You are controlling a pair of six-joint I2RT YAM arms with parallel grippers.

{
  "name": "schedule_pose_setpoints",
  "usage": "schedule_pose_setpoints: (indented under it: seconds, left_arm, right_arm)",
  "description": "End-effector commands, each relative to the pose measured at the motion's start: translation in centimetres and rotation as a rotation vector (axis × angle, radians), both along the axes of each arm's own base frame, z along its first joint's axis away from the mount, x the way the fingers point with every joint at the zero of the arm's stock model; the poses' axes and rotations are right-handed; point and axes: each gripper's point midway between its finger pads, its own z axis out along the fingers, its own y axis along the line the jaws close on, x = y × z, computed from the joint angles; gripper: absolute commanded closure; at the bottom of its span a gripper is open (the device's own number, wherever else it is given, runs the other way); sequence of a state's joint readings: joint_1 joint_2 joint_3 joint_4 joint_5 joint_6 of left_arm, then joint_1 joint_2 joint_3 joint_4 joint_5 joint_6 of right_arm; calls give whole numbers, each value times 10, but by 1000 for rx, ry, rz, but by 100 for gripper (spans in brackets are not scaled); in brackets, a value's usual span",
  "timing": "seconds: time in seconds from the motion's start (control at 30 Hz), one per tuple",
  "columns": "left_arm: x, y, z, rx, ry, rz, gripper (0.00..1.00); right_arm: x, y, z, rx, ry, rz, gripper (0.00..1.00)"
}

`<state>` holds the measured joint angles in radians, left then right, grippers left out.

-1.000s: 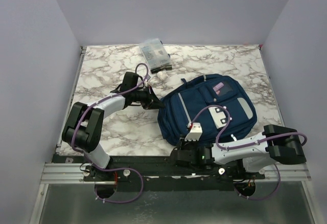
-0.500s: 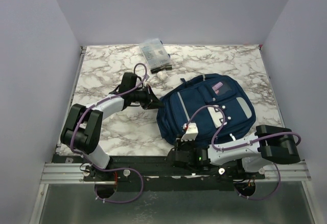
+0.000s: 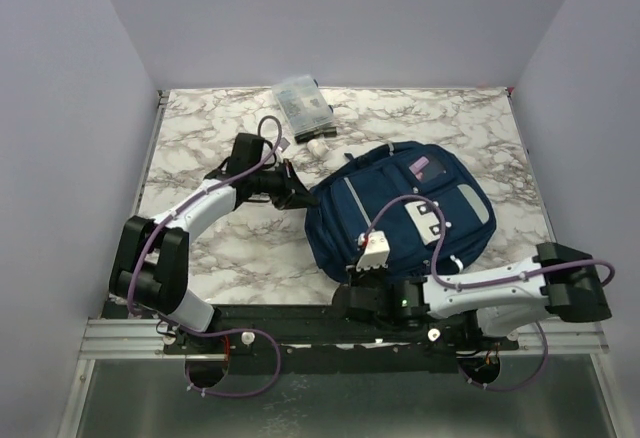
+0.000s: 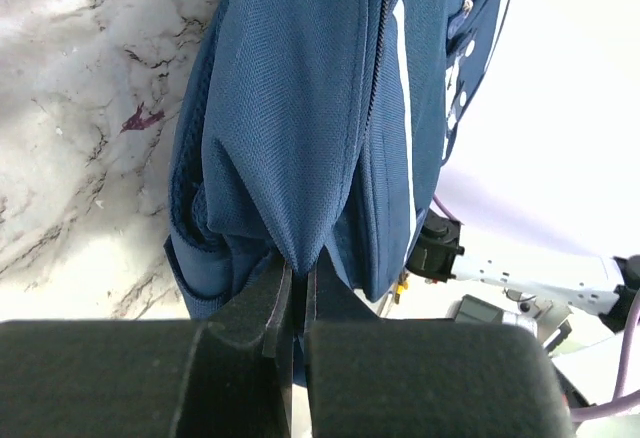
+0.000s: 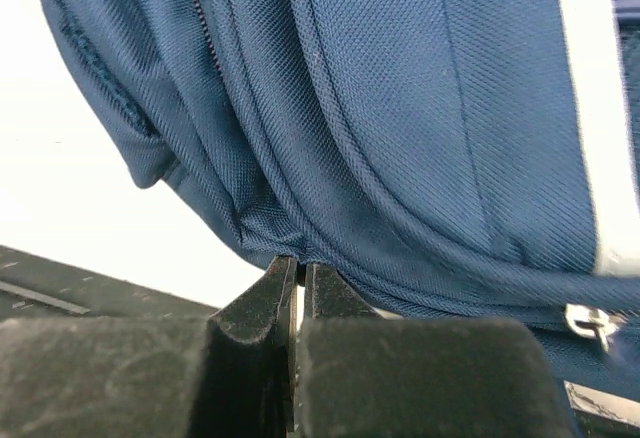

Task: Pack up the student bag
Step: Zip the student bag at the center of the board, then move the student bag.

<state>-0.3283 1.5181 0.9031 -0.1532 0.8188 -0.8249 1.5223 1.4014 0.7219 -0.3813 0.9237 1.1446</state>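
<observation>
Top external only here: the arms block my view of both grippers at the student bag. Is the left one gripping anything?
Observer: Yes. The left wrist view shows the left gripper shut on a pinched fold of the student bag fabric.
Operator: And the right?
Observer: In its wrist view the right gripper is shut too, nipping the bag's piped edge seam.
Operator: Is the zipper near the left pinch open?
Observer: No, the zipper beside that fold looks closed along the stretch that shows.
</observation>
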Motion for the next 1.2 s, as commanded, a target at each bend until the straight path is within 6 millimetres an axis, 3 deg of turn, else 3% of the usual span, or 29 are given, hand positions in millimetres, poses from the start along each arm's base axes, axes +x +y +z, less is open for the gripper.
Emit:
schedule_pose_setpoints:
  seconds: [0.0,0.27,0.43,0.67,0.8,0.9,1.03,1.17]
  left_arm:
    - [16,14,78,-36,-160,-8,100]
    - [45,49,114,47,-243,64,100]
    - [60,68,131,50,-265,119,100]
    - [66,72,146,34,-274,126,100]
    - [64,70,146,19,-259,113,100]
    - [57,64,141,13,-244,91,100]
    - [35,47,127,12,-211,34,100]
    - [5,9,105,13,-180,-71,100]
  right_arm:
    - [-8,-9,29,30,44,75,100]
    - [-29,-32,46,79,162,118,99]
    - [-39,-47,33,49,228,129,99]
    - [-26,-132,3,-104,219,-265,99]
    - [-6,-152,-7,-63,188,-393,99]
    - [12,-144,-16,-40,223,-401,99]
    - [21,-142,14,-51,177,-388,69]
    - [27,-132,67,6,114,-281,55]
